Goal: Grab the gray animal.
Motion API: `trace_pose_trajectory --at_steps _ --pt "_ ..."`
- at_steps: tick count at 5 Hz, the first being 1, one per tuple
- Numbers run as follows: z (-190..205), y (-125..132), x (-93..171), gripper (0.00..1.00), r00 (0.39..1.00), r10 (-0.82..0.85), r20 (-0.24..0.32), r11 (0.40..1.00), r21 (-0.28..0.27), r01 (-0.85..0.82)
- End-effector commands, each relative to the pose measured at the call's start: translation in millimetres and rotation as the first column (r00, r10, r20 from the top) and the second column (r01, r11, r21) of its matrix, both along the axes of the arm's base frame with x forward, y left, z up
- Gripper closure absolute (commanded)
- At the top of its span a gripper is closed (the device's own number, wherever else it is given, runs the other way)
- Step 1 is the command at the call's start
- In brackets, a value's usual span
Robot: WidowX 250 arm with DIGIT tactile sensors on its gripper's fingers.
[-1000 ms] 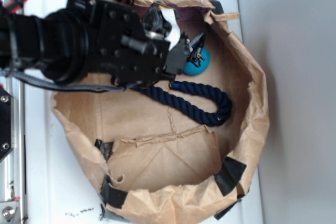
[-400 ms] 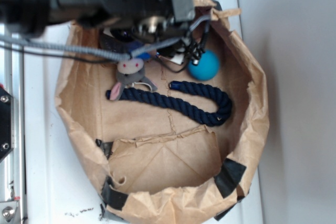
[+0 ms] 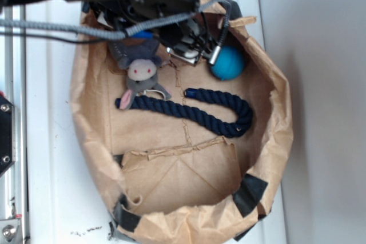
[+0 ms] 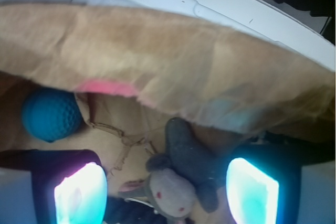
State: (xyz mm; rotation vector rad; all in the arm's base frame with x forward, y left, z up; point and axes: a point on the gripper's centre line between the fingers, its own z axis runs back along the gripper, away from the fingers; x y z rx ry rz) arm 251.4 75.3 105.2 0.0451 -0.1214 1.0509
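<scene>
The gray animal (image 3: 140, 70) lies on the brown paper floor at the back left, face up with red eyes, just above one end of the navy rope (image 3: 211, 110). My gripper (image 3: 151, 39) hangs over it from the top of the exterior view. Seen from the wrist, the gray animal (image 4: 184, 161) lies on the floor between the two glowing fingers of my gripper (image 4: 167, 192). The gripper is open, and neither pad touches the toy.
A teal ball (image 3: 228, 63) rests right of the gripper; the wrist view has the ball (image 4: 51, 114) at the left. The crumpled paper wall (image 3: 280, 135) rings everything, and its near rim (image 4: 157, 61) fills the upper wrist view. White surface (image 3: 51, 141) lies outside.
The arm has moved toward the top of the exterior view. It hid the gray animal a second ago; the toy now shows below it.
</scene>
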Motion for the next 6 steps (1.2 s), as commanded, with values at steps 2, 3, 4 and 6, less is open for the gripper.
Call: trace_pose_trajectory --at_steps 2,3,4,6 --pt "-27.2 4.6 -18.6 0.00 0.998 -0.054 0.028 0.997 0.058 0.052" --pt "-44.7 -5.3 -11.5 0.00 0.996 -0.074 0.042 0.996 0.042 0.072" --pt "-59.5 -14.5 -1.3 0.00 0.995 -0.078 0.058 0.996 0.057 0.074" --pt "-84.0 -15.7 9.2 0.00 0.996 -0.068 0.066 0.990 0.129 0.059"
